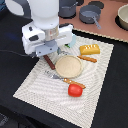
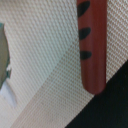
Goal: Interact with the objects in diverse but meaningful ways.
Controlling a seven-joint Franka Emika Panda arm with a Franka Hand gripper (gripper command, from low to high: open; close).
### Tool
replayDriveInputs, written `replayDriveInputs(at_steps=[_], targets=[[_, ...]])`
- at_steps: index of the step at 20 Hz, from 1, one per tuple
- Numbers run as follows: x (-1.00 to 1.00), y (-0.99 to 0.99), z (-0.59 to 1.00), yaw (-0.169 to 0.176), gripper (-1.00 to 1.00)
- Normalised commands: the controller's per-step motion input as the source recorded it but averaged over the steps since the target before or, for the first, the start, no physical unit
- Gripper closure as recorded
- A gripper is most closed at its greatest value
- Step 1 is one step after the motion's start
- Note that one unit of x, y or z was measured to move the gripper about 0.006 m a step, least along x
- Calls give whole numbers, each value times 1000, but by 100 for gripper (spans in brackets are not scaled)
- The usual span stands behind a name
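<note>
My gripper [image 1: 51, 53] hangs low over the far left corner of the woven mat [image 1: 35, 82], just above the brown sausage stick [image 1: 48, 62]. Its fingers are hidden under the white hand, so I cannot tell whether they are open. The wrist view shows the sausage stick [image 2: 92, 45] close up, red-brown with dark marks, lying on the mat with its end at the mat's edge; no fingers show. The yellow bread loaf [image 1: 90, 49] lies at the mat's far right. The red tomato [image 1: 75, 90] sits near the front. A grey pot [image 1: 90, 15] stands beyond the mat. The pale-blue carton is partly hidden behind the gripper.
A round tan plate [image 1: 68, 65] sits mid-mat beside the sausage. Orange-handled cutlery [image 1: 70, 81] lies by the loaf [image 1: 87, 58] and between plate and tomato. A second dark pot [image 1: 67, 10] and a bowl [image 1: 122, 17] stand at the back. Black tabletop [image 2: 110, 110] borders the mat.
</note>
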Motion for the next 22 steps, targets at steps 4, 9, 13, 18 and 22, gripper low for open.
replayDriveInputs(at_steps=[4, 9, 13, 18, 22], targets=[[0, -77, -361, 0, 100], [0, -96, -327, 0, 100], [3, -93, -304, 0, 100], [-9, -61, 17, 0, 100], [-91, 216, 1000, 0, 100]])
